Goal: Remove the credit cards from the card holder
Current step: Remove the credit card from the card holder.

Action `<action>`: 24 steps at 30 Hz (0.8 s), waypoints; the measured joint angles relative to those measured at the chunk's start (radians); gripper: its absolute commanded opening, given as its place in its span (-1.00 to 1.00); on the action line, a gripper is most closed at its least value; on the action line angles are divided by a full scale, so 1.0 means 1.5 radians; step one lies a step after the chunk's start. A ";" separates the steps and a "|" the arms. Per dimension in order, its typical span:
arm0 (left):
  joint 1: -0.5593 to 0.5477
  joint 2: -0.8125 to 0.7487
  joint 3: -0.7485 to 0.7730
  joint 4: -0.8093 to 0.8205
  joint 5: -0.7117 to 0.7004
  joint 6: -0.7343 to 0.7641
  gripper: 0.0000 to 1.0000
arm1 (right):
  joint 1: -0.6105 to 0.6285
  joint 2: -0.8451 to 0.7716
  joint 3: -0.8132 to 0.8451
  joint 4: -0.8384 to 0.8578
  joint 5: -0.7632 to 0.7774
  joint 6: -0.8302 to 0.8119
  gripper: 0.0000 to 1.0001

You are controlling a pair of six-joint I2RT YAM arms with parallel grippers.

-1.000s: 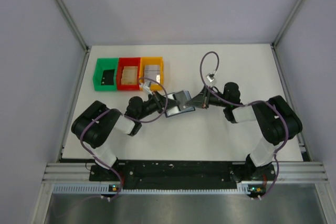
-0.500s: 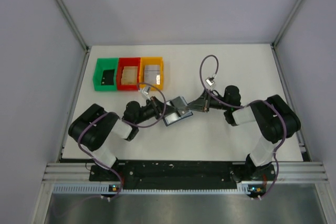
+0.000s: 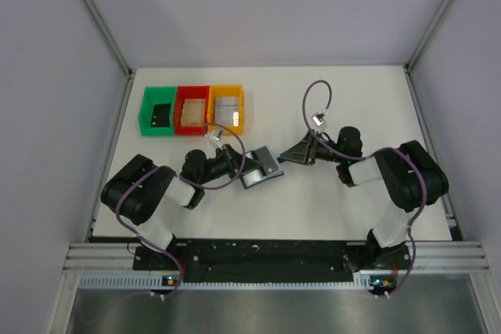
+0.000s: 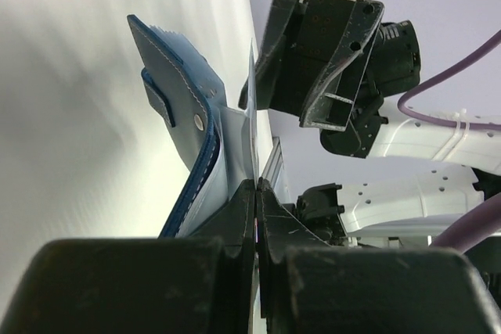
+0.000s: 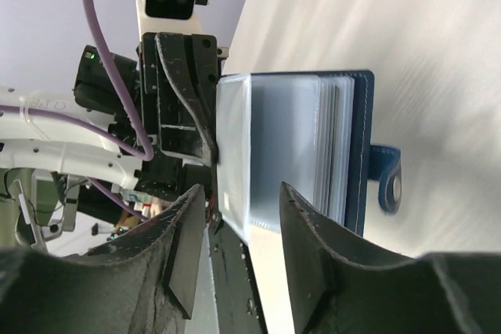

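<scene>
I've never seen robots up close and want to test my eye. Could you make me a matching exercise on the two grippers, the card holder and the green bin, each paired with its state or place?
Things:
1. left gripper
2. right gripper
3. card holder
4. green bin

States or places:
A. directly left of the red bin
B. fingers apart, holding nothing
C. open, between the two grippers
D. clamped shut on the holder

Pairs: 1-D, 2-B, 3-C, 4-A
</scene>
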State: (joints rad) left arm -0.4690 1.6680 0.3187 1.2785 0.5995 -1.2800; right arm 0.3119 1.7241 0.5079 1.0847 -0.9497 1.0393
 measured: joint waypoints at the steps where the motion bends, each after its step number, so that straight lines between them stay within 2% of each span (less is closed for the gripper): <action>1: -0.003 0.002 0.005 0.000 0.006 0.001 -1.00 | 0.004 0.002 0.003 -0.001 -0.002 0.000 -0.07; 6: -0.017 0.010 0.025 0.000 0.027 0.002 -1.00 | 0.018 0.012 0.024 -0.003 -0.006 -0.001 -0.08; 9: -0.025 0.019 0.037 0.000 0.035 0.002 -1.00 | 0.025 0.014 0.031 -0.002 -0.010 0.001 -0.17; 11: -0.028 0.024 0.042 0.001 0.039 0.002 -1.00 | 0.031 0.017 0.036 0.001 -0.012 0.003 -0.42; 14: -0.032 0.026 0.046 0.000 0.044 0.002 -1.00 | 0.036 0.025 0.039 0.008 -0.015 0.007 -0.92; 15: -0.032 0.026 0.047 0.001 0.045 0.002 -1.00 | 0.036 0.027 0.039 0.009 -0.015 0.009 -1.00; 24: -0.033 0.026 0.045 0.001 0.040 0.017 -1.00 | 0.025 0.031 0.037 0.025 -0.022 0.025 -1.00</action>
State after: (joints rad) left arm -0.5186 1.7065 0.3866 1.2797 0.6601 -1.2541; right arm 0.3500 1.7710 0.5629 1.1221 -0.9825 1.0763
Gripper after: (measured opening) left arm 0.009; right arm 0.008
